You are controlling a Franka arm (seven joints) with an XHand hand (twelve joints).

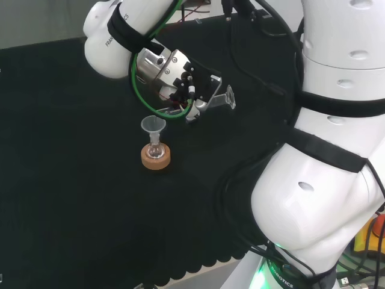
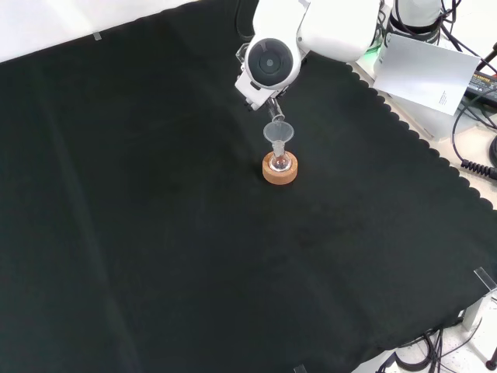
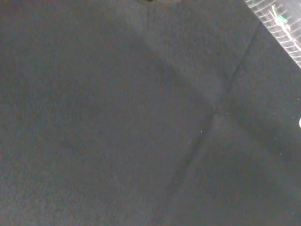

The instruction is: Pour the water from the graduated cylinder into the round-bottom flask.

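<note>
A small round-bottom flask (image 1: 155, 149) stands on a cork ring (image 1: 156, 159) in the middle of the black cloth, with a clear funnel (image 1: 153, 125) in its neck. Just right of and above the funnel, the hand (image 1: 191, 84) is shut on the clear graduated cylinder (image 1: 226, 98). The cylinder lies tilted far over, its foot sticking out to the right and its mouth end down toward the funnel. In the front view the funnel (image 2: 278, 132), flask (image 2: 280, 162) and cork ring (image 2: 279, 174) sit right below the arm's link. The cylinder's marked wall (image 3: 277, 21) shows in the wrist view.
The arm's big white links (image 1: 325, 156) stand at the right of the head view. In the front view its link with a grey cap (image 2: 268, 62) hangs over the funnel. The cloth's scalloped edge (image 2: 404, 128) runs along the right, with a white sheet (image 2: 423, 70) and cables beyond.
</note>
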